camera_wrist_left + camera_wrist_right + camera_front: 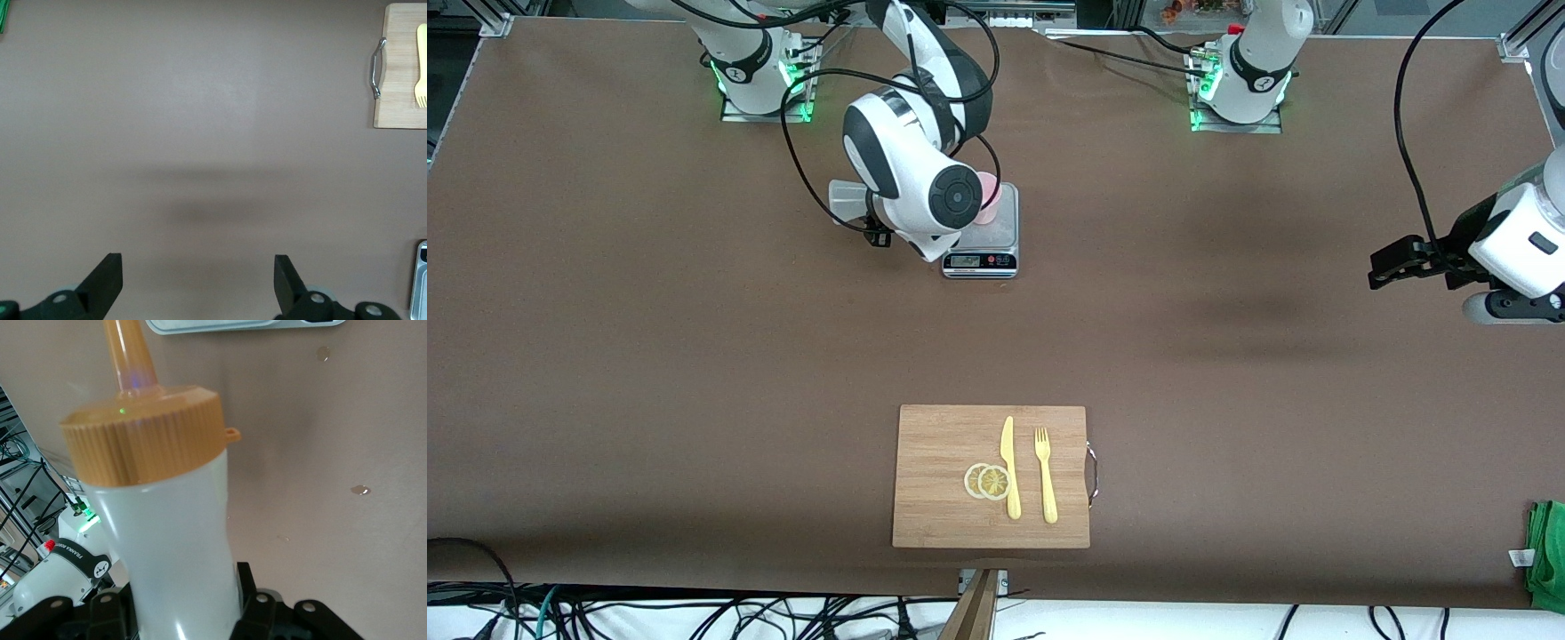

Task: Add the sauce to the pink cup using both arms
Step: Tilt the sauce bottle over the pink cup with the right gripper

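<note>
Sauce bottle [177,540]: translucent whitish body, orange ribbed cap and nozzle
Pink cup [989,197]: pale pink
Scale [987,233]: grey, dark display strip
Table [1227,356]: plain brown
Cutting board [943,480]: light wood grain
Knife [1009,467], fork [1046,476]: yellow
Cloth [1547,556]: green

A grey kitchen scale [996,240] is set on the brown tabletop [649,356] toward the edge where the bases stand. A wooden cutting board [943,480] is placed by the camera-side edge, and a yellow knife [1009,467], a yellow fork [1045,476] and two lemon slices [987,481] are laid on it. A green cloth [1549,556] is seen at the camera-side corner of the left arm's end.
</note>
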### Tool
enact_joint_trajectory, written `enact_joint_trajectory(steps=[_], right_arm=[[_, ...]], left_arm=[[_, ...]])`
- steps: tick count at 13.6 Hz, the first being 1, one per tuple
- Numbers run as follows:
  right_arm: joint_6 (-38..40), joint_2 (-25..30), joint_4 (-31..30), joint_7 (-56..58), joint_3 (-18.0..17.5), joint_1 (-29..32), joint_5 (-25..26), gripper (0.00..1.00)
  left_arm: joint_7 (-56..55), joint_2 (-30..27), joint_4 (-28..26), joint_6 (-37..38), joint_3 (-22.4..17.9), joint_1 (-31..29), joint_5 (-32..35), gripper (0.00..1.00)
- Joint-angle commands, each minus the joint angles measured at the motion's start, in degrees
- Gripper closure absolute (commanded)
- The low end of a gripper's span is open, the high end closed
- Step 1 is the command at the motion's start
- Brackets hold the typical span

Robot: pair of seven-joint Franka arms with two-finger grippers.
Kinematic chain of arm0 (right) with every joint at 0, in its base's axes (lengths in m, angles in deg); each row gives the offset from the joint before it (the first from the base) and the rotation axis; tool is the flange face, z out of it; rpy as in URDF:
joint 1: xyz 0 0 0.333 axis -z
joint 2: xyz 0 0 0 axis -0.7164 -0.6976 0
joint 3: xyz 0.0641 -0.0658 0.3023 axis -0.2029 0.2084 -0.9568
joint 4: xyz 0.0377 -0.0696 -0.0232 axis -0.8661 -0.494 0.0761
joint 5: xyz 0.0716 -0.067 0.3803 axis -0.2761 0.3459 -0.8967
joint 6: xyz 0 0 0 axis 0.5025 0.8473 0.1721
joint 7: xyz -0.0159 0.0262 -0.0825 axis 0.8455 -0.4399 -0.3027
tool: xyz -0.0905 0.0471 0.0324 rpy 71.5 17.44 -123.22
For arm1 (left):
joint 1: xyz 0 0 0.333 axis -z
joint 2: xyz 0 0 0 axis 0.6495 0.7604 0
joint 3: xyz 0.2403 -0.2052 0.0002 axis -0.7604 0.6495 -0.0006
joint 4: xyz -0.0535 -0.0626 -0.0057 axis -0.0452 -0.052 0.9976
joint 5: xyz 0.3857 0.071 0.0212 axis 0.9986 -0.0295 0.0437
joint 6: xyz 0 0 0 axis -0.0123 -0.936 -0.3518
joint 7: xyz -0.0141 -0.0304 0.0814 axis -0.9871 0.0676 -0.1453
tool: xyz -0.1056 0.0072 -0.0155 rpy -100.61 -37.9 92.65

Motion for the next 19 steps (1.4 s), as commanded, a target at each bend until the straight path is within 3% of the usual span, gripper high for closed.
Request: enact_joint_trajectory(steps=[1,9,14,17,19], right_arm=[[2.4,-0.9,0.1,-3.1,-1.1,-1.0,1.8,0.46],[2.5,-3.3,-0.5,-12.1,-5.5,-2.6,5.4,0.46],[3.8,-3.1,-0.1,-13.3,-5.6,-3.1,5.5,0.46],[3.5,-1.4,-0.4,-11.5,-5.8,-1.5,4.7,0.46],[2.0,0.2,-0.5,-10.0,-5.9,0.6,-0.1,0.46]], left_arm=[[1.8,-1.0,-0.9,0.7,0.2,-1.0,0.3,0.0],[4.3,-1.9,-1.5,0.8,0.2,-1.2,0.3,0.0],[4.2,-0.9,-0.8,0.8,0.2,-0.5,0.3,0.0],[4.3,-0.6,-0.4,0.8,0.2,-0.5,0.3,0.0],[4.3,-0.5,-0.4,0.7,0.2,-0.5,0.3,0.0]])
